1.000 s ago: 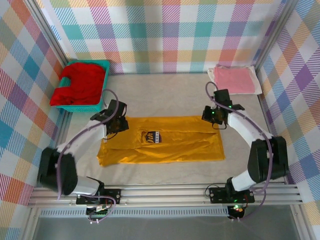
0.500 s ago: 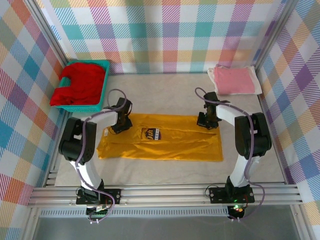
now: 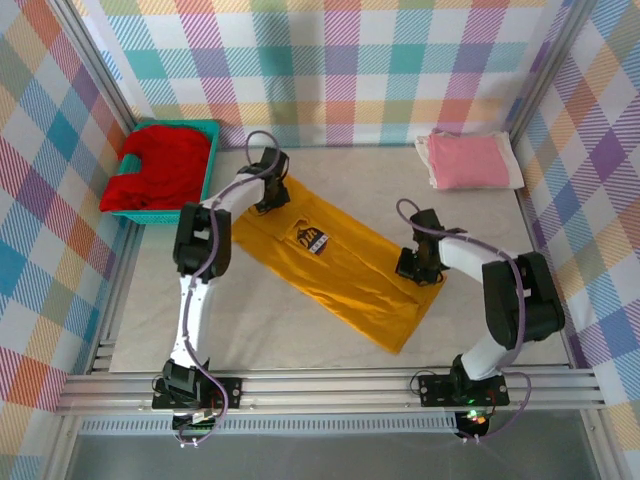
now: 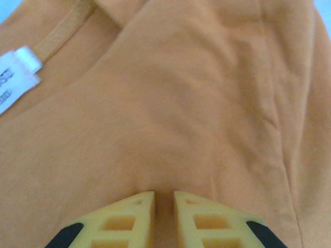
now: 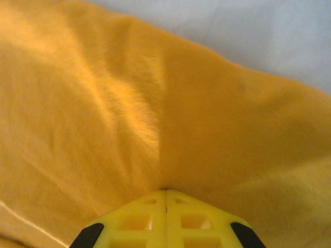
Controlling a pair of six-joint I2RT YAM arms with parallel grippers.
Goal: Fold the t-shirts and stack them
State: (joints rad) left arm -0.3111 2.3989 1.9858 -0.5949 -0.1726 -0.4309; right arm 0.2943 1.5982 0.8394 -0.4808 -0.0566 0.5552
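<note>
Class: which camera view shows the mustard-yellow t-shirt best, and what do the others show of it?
Top external: the whole yellow t-shirt lies diagonally, chest print up. The left wrist view gives close cloth and a white label beyond the left fingers; the right wrist view, a pinched fold at the right fingers.

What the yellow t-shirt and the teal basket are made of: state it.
Yellow t-shirt: soft matte knit cloth, probably cotton; it wrinkles and has a stitched collar seam. Teal basket: apparently rigid moulded plastic; its straight rim keeps its shape.
</note>
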